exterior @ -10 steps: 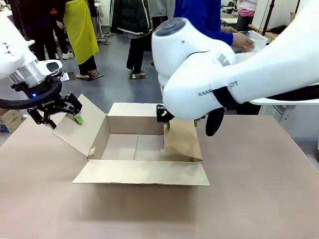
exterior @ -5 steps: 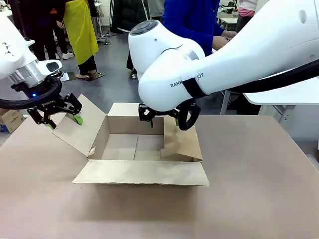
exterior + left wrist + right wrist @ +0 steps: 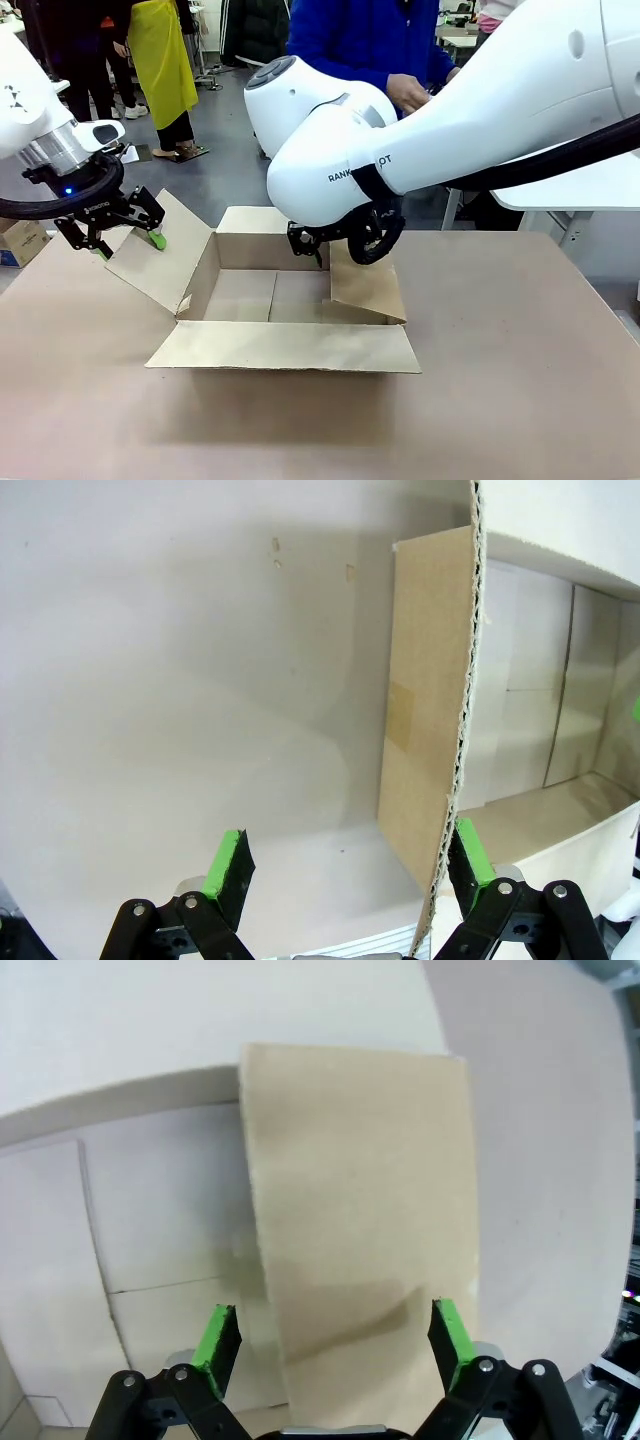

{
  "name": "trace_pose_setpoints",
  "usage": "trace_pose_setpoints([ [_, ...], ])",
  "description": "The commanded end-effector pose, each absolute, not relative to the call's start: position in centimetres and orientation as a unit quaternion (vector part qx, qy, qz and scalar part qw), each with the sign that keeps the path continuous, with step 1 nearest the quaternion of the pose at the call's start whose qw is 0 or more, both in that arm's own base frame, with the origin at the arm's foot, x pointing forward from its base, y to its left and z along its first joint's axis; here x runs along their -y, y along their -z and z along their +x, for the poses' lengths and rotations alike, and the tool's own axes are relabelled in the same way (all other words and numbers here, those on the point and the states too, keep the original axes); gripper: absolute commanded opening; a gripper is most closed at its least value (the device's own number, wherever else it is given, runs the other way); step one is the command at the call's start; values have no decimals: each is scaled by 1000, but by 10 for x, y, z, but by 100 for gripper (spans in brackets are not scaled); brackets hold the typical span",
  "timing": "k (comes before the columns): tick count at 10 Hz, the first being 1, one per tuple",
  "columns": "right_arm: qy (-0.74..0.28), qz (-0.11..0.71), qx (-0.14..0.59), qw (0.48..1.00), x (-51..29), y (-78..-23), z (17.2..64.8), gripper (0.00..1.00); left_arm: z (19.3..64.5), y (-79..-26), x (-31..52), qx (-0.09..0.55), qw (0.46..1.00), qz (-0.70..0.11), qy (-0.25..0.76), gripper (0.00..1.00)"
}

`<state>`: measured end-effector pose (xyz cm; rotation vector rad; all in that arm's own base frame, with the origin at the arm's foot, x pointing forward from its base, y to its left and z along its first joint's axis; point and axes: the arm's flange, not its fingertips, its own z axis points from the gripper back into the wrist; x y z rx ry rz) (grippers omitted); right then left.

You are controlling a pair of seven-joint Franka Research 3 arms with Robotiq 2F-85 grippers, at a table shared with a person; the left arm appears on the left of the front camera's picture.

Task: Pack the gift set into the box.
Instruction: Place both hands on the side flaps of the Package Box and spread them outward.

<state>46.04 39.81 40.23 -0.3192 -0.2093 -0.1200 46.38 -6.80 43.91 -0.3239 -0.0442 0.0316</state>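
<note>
The box (image 3: 272,250) sits open in the middle of the table (image 3: 500,400), its floor bare, so nothing is packed yet. Its right flap (image 3: 368,285) leans in over the opening. Over the last second the right arm has swung left. The right gripper (image 3: 332,1332) now hangs at that flap's far end, fingers spread wide around it, not clamped. The left gripper (image 3: 128,243) has not moved, its fingers apart astride the left flap (image 3: 160,262). The right flap probably needs folding outward before anything goes in.
</note>
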Motion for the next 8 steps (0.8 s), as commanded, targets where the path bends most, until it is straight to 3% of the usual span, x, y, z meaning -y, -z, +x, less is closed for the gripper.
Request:
trace_pose_setpoints([
  [1, 72, -191, 122, 971, -408, -404, 462, 100, 462, -441, 67, 25, 988, -154, -20, 100],
  [6, 96, -234, 130, 959, -369, -436, 455, 100, 462, -441, 67, 25, 988, -154, -20, 100],
  [8, 106, -205, 146, 962, -345, -458, 443, 100, 462, -441, 67, 25, 988, -154, -20, 100],
])
